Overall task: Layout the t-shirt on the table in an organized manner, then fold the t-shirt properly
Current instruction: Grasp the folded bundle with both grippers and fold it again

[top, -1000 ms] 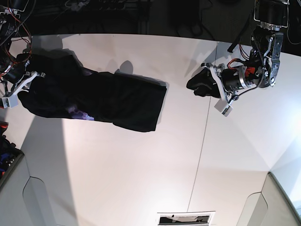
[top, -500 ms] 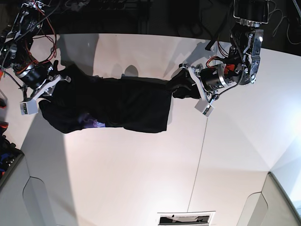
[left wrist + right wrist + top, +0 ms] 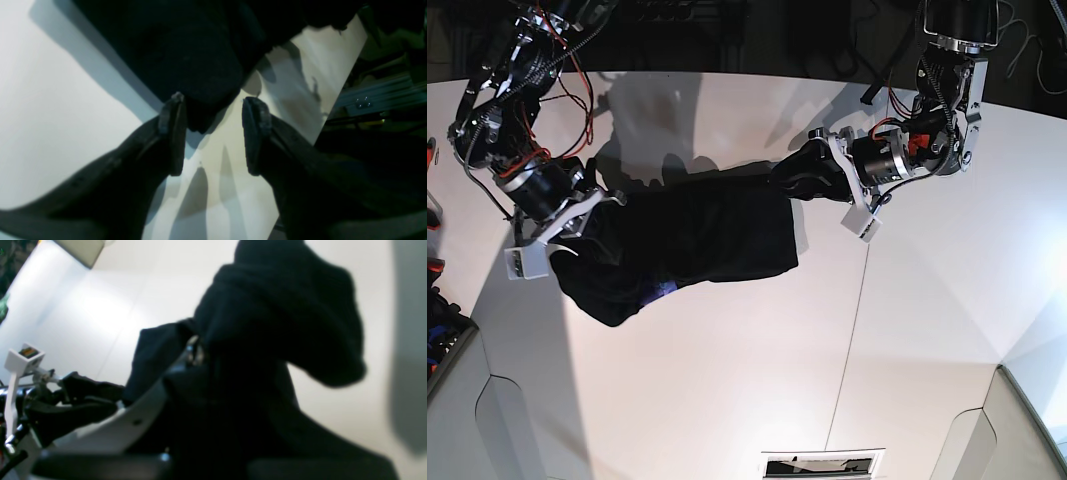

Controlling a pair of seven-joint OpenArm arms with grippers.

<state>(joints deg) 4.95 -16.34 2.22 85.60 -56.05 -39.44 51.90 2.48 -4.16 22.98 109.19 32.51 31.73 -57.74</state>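
Observation:
The black t-shirt (image 3: 697, 235) stretches across the far half of the white table (image 3: 727, 380), its left end bunched and raised. My right gripper (image 3: 579, 208) is shut on that end; in the right wrist view the t-shirt (image 3: 283, 323) drapes over the right gripper (image 3: 195, 350) and hides its fingers. My left gripper (image 3: 792, 178) is at the shirt's upper right corner. In the left wrist view the left gripper (image 3: 214, 99) is open, a rounded edge of the t-shirt (image 3: 186, 50) lies between its fingertips, and bare table (image 3: 50, 100) shows beside it.
A thin dark seam (image 3: 857, 310) crosses the table right of the shirt. Grey bins sit at the near left (image 3: 457, 400) and near right (image 3: 1017, 430) corners. A white-framed slot (image 3: 822, 463) lies at the near edge. Dark equipment and cables line the far edge.
My right gripper has carried the shirt's left end rightward and toward the near side. My left gripper has moved left from bare table onto the shirt's right corner. Both jaws stand as before.

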